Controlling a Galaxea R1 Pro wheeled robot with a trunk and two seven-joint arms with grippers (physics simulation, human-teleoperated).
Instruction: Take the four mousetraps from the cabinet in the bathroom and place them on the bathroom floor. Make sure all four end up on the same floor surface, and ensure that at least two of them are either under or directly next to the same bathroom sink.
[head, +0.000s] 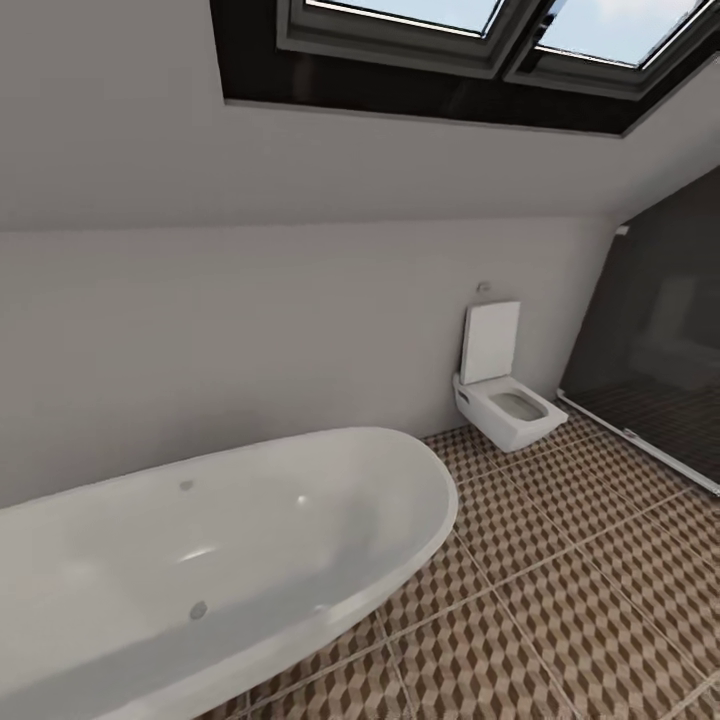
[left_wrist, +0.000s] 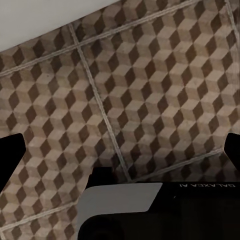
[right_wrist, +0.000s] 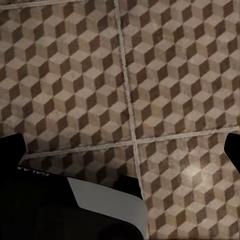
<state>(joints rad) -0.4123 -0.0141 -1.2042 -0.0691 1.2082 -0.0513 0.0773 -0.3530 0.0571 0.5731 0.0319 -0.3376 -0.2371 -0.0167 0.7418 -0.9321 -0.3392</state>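
The mousetraps, the cabinet and the sink are out of view. The bathroom floor (head: 560, 590), tiled in a brown, tan and cream cube pattern, spreads across the right of the head view. My left gripper (left_wrist: 120, 150) hangs open above the floor (left_wrist: 150, 90), its dark fingertips (left_wrist: 11, 152) far apart at the frame's sides with nothing between them. Over another patch of floor (right_wrist: 165, 75), my right gripper (right_wrist: 120, 150) is likewise open and empty, fingertips (right_wrist: 231, 150) spread wide.
An oval white bathtub (head: 210, 560) stands at the near left against the wall. A square white toilet (head: 505, 395) hangs on the far wall. A dark glass shower screen (head: 660, 340) closes off the right side. My own dark and white body (left_wrist: 150, 210) shows below the left gripper.
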